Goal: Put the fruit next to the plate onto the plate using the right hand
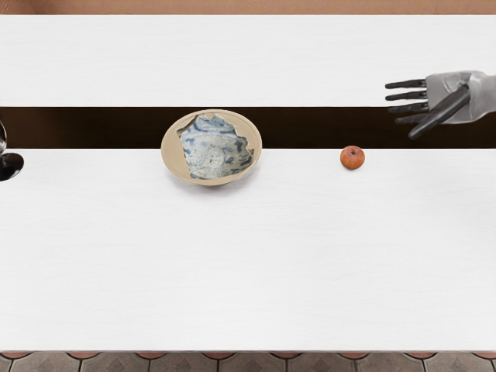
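**Right hand open, fruit waiting on the table**

My fingers (404, 84) are spread and straight, with the thumb slanting below them, and they hold nothing. The right hand (448, 97) hovers at the far right, over the dark gap (310, 128) between the two white surfaces. Just below and left of it sits the fruit (352, 157): small, round, red-orange, apple-like. It rests near the back edge of the near table (248, 256), clearly to the right of the plate (170, 147) and not touching it.

I'd call it light, firm and smooth-skinned, so likely to roll if nudged. Best taken from above, fingers around its widest part, thumb opposite. The plate looks shallow, so a gentle set-down.

The tabletop is plain white. A far table (232, 58) lies beyond the gap, and tiled floor (155, 360) runs below. My left hand (8, 161) is out of view, and I can't tell its state.
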